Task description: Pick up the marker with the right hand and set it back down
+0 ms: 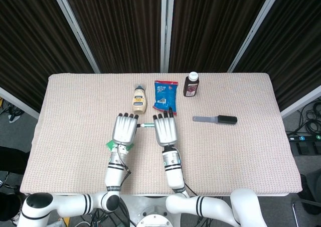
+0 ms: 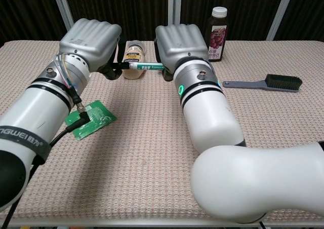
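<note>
The green-and-white marker (image 1: 146, 125) lies level between my two hands, near the middle of the table. In the chest view the marker (image 2: 143, 65) hangs a little above the cloth, in front of a mayonnaise bottle. My right hand (image 1: 165, 129) (image 2: 181, 44) holds its right end in curled fingers. My left hand (image 1: 125, 128) (image 2: 91, 39) is curled into a fist, and the marker's black cap end reaches its fingers. The fingers hold the cap.
A mayonnaise bottle (image 1: 139, 99) and a blue snack packet (image 1: 164, 95) lie just beyond the hands. A dark juice bottle (image 1: 191, 84) stands behind them. A brush (image 1: 215, 119) lies to the right. A green packet (image 2: 91, 118) sits under my left wrist. The table (image 1: 241, 151) is cloth-covered.
</note>
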